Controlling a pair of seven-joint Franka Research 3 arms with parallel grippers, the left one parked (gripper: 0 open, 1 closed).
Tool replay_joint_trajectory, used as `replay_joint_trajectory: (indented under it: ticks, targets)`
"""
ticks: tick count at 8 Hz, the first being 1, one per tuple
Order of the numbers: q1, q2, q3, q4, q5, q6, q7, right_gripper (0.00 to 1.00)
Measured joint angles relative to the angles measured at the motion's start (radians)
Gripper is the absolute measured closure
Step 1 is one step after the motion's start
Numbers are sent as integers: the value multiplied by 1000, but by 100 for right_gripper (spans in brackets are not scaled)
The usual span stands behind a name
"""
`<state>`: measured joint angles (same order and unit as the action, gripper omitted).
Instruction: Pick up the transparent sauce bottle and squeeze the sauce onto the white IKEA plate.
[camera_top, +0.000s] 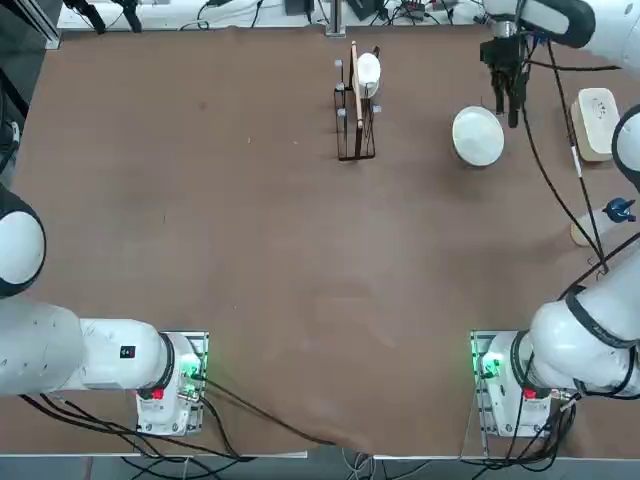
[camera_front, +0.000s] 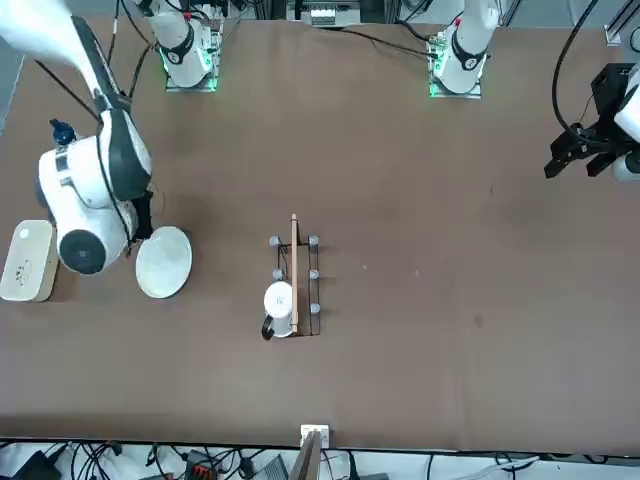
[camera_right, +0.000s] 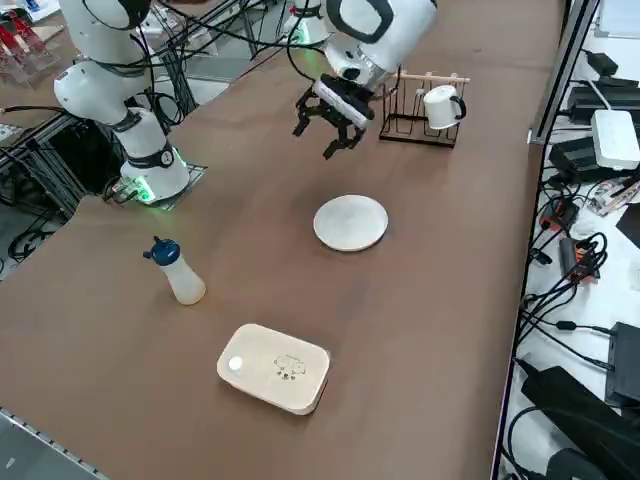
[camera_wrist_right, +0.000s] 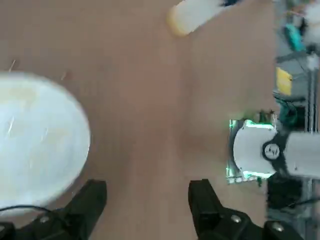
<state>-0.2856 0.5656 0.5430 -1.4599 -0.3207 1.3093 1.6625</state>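
Observation:
The transparent sauce bottle (camera_right: 182, 275) stands upright with its dark blue cap (camera_top: 620, 210) near the table's right edge; it also shows as a pale blur (camera_wrist_right: 196, 13) in the wrist view. The white IKEA plate (camera_top: 478, 135) (camera_right: 350, 222) lies flat on the brown table, far right of centre. My right gripper (camera_right: 335, 125) (camera_top: 508, 95) hovers open above the table just beyond the plate, well away from the bottle. Nothing sits between its fingers (camera_wrist_right: 92, 200); the plate (camera_wrist_right: 35, 140) lies beside one of them. In the front view the arm hides most of the bottle.
A cream rounded-rectangular block (camera_right: 274, 367) (camera_top: 598, 122) lies near the right edge, next to the bottle. A black wire rack (camera_top: 355, 120) holding a wooden stick and a white round piece (camera_right: 440, 105) stands at the far middle of the table.

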Motion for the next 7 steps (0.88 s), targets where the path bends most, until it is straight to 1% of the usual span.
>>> replay_joint_trajectory:
  ticks: [1,3,4,5,6,7]
  targets:
    - [-18,3,-2,17,30,15,-160,0]
    - [-63,1,-6,92,115,16,-464,0]
    - [-88,-8,-8,133,152,12,-607,0]
    - [-101,-35,-21,160,174,9,-763,0]
    - [-82,-84,-70,164,196,8,-920,0]
    - [-24,-144,-162,149,252,20,-1071,0]
